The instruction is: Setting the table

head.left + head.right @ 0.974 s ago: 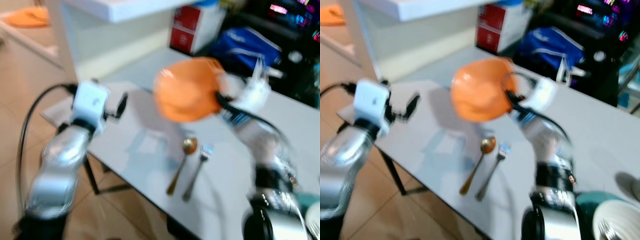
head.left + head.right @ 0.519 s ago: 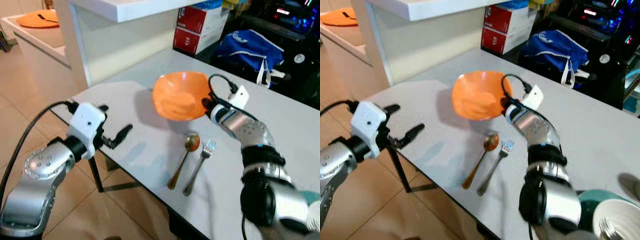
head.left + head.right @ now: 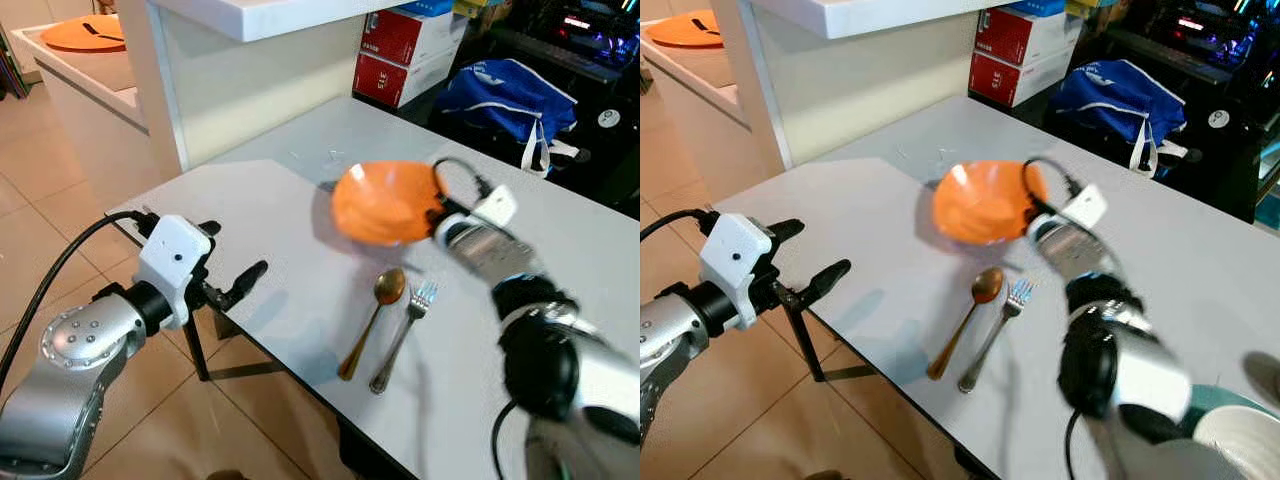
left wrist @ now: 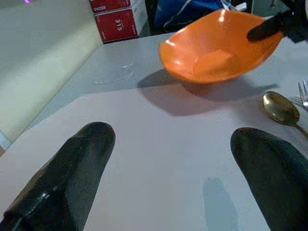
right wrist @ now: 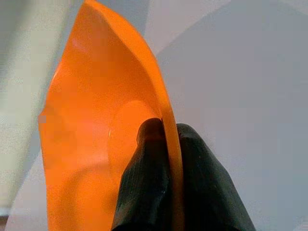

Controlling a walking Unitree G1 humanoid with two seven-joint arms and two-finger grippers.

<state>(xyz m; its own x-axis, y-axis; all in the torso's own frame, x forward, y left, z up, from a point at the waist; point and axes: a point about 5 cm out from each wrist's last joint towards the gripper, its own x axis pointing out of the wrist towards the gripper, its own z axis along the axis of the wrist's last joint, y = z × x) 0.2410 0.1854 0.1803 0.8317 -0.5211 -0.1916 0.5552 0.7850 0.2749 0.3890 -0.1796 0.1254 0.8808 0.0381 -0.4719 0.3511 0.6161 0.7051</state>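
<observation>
Right gripper [image 5: 166, 139] is pinched on the bowl [image 3: 385, 200] rim — held tilted above the table [image 3: 290, 210], it could slip; left gripper [image 4: 168, 159] is spread, idle.

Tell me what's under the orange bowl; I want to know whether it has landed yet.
Under the orange bowl, pinched at its rim by the right hand, lies bare white table carrying the bowl's shadow. The bowl is tilted; whether its base touches the table cannot be told.

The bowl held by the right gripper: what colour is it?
Plain orange bowl, pinched at its rim; clearest in the right wrist view.
</observation>
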